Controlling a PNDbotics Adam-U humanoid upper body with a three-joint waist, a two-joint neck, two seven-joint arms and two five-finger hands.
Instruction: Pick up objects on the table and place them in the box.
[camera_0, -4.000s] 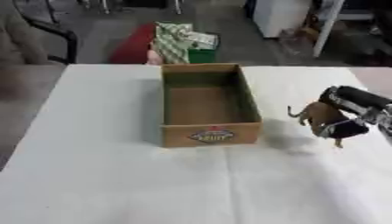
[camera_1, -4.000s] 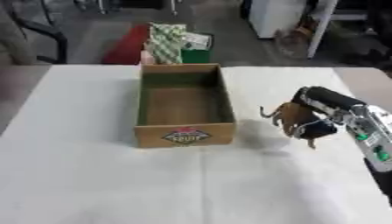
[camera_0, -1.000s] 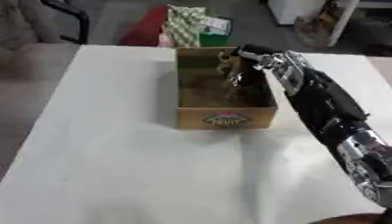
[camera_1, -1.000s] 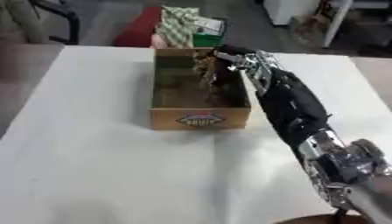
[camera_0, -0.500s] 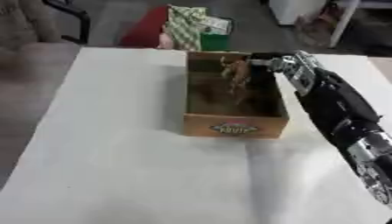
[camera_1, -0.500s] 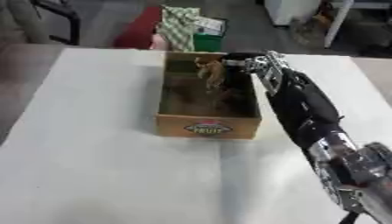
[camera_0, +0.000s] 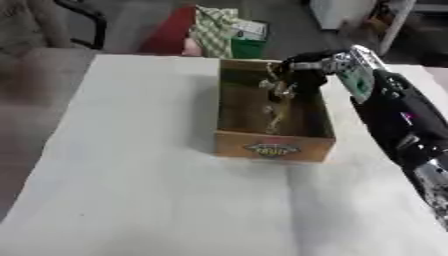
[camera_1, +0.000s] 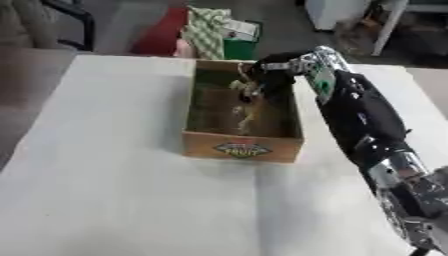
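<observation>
Your right hand (camera_0: 302, 75) has carried the brown toy (camera_0: 278, 92) from the table's right into the box (camera_0: 273, 147), and is now opening to release it.

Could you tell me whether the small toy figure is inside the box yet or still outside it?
Inside the box opening: the brownish toy figure hangs between its walls below the right robot hand. Whether it rests on the bottom, or the hand grips it, I cannot tell.

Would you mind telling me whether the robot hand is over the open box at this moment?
Yes, the right robot hand reaches over the far end of the cardboard box, with a small tan object hanging from it inside the box.
</observation>
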